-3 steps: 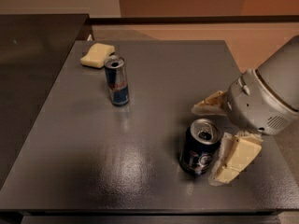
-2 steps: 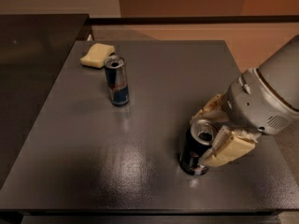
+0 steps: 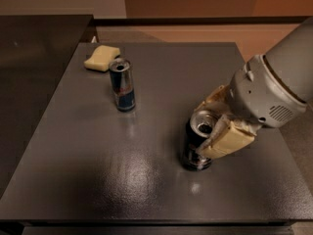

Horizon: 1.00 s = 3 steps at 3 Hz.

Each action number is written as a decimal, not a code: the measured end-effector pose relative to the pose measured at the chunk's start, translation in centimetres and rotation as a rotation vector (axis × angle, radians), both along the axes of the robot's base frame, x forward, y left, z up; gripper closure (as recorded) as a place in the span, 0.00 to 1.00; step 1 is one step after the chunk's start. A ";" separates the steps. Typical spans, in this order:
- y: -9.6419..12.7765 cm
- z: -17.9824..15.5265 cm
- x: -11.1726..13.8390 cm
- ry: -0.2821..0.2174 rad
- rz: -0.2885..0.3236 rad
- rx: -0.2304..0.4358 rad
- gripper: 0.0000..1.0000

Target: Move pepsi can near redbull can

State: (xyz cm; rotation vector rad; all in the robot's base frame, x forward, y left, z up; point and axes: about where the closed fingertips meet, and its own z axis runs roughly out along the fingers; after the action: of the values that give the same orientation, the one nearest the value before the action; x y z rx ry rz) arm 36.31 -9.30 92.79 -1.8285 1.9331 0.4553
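The pepsi can point(image 3: 194, 151) is short, wide and black with a silver top, upright on the dark table point(image 3: 98, 170) at the right of centre. My gripper point(image 3: 211, 125) comes in from the right and its pale fingers point(image 3: 226, 140) are closed around the can's upper part, one behind and one in front. The redbull can point(image 3: 122, 84) is slim, blue and silver, upright toward the back left, well apart from the pepsi can.
A pale yellow sponge point(image 3: 101, 58) lies at the table's back left corner, just behind the redbull can. A dark counter point(image 3: 34, 48) stands to the left of the table. The table's right edge is under my arm.
The fingers were spread on either side of the pepsi can and have closed onto it. The can has moved a little to the back left with the gripper.
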 end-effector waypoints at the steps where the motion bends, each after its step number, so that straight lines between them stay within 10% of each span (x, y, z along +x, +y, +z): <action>1: 2.0 1.6 2.1 -0.022 -0.066 0.004 1.00; 3: 5.6 1.7 6.1 -0.006 -0.154 0.000 1.00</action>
State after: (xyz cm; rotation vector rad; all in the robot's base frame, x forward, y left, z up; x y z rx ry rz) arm 42.40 -3.66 94.51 -1.6637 2.0511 0.3992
